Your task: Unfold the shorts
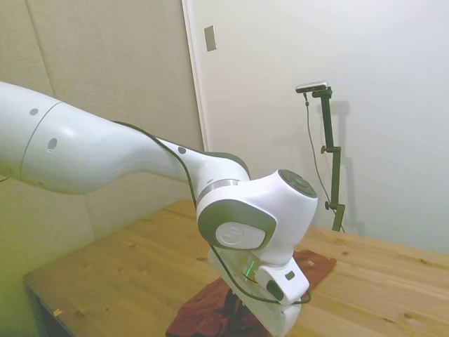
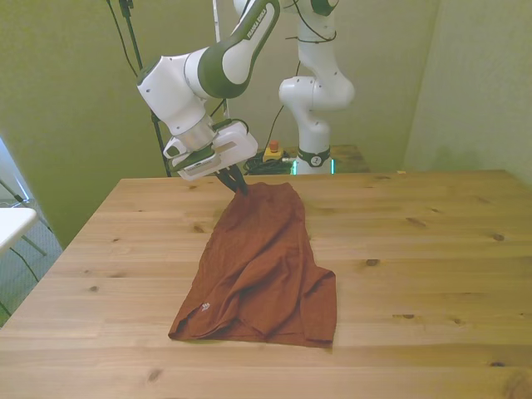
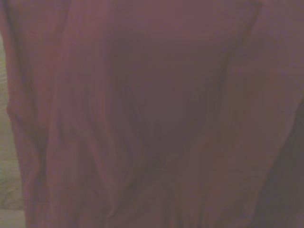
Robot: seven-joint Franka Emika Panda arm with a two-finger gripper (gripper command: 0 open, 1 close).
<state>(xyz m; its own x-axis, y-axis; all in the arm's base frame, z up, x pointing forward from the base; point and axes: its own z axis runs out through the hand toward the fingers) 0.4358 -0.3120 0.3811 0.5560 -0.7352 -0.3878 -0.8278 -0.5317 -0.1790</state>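
The rust-brown shorts [image 2: 262, 266] lie wrinkled and partly folded on the wooden table [image 2: 416, 249], running from the far middle toward the near edge. A small pale label [image 2: 205, 306] shows near the front corner. My gripper [image 2: 241, 188] is at the cloth's far corner, its dark fingers shut on the fabric, which rises slightly to meet them. In the side view the gripper [image 1: 235, 303] sits low behind the arm's wrist, pressed into the shorts [image 1: 203, 312]. Blurred reddish cloth [image 3: 156, 118] fills nearly all of the wrist view.
My own arm's white base [image 2: 314, 91] stands beyond the table's far edge. Bare wood spreads over the front view's right half and along the left side. A white object [image 2: 12, 223] pokes in at the front view's left edge.
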